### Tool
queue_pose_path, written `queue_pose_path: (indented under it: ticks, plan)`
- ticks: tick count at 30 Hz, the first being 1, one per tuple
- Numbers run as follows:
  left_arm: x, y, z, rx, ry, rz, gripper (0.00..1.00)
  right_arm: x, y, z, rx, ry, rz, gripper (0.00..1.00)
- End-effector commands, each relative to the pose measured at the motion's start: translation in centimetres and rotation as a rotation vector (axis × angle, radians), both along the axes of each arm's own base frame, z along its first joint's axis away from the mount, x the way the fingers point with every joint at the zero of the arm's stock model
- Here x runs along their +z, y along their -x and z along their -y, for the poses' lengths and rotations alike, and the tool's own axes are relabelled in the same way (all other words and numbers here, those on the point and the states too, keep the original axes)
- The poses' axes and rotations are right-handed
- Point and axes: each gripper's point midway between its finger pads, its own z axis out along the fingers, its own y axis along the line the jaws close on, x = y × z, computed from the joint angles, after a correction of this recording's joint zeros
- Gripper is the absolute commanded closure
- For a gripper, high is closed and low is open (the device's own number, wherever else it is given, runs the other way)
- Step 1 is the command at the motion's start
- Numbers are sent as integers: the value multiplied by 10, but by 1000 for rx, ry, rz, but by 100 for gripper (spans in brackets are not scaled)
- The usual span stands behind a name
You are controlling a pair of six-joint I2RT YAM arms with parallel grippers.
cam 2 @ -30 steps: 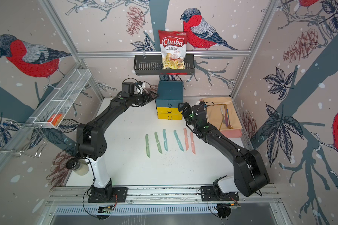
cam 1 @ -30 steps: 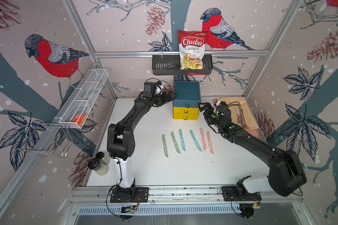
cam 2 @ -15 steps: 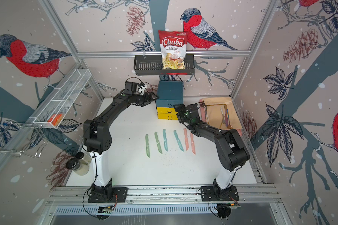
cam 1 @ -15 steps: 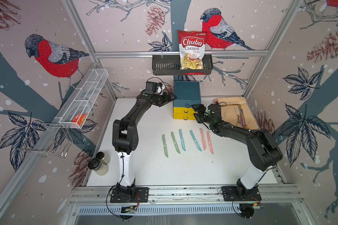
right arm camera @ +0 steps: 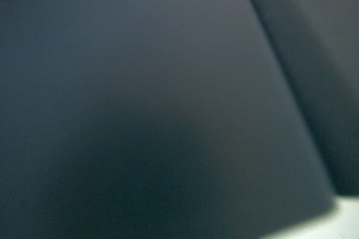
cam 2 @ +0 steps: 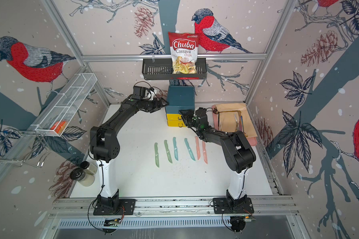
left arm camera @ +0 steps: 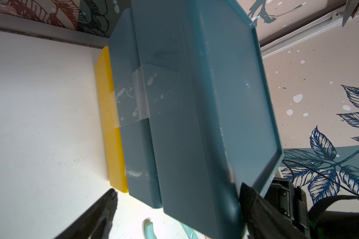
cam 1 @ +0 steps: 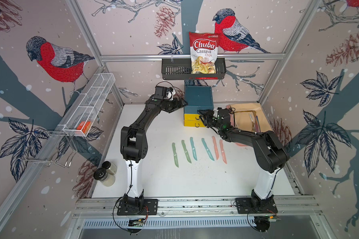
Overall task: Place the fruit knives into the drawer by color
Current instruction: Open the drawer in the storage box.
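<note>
Bird-print walls (cam 1: 133, 27), white tabletop (cam 1: 174, 182)

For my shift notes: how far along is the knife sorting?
Done: nothing; no drawer looks open. In hand: right gripper at the top drawer front of the chest, left gripper open beside it. Left: all six knives lie on the table, unsorted.

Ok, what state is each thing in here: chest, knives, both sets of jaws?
drawer chest: upright, all three drawers look shut.
green knives: both flat on the table.
teal knives: both flat on the table.
pink knives: both flat on the table.
left gripper: jaws open, beside the chest's left side.
right gripper: at the top drawer's front; jaws hidden, cannot tell.
chips bag: upright in the black basket.
</note>
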Motion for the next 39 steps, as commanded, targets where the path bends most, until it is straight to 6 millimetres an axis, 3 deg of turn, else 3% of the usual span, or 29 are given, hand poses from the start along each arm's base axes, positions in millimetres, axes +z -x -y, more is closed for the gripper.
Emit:
queue_pose_path:
  ticks: [1, 11, 19, 39]
  plan:
    - [-11, 3, -3, 1, -34, -25, 7, 9, -4, -1, -18, -32, 28, 64]
    - [-10, 0, -1, -2, -15, -25, 7, 18, -5, -2, -17, -20, 73, 89]
    - [-9, -1, 1, -2, -1, -23, 6, 16, 15, -3, 3, -18, 60, 89]
    - [-6, -2, 5, -12, 22, -17, 6, 12, 100, -6, 87, -38, 6, 88]
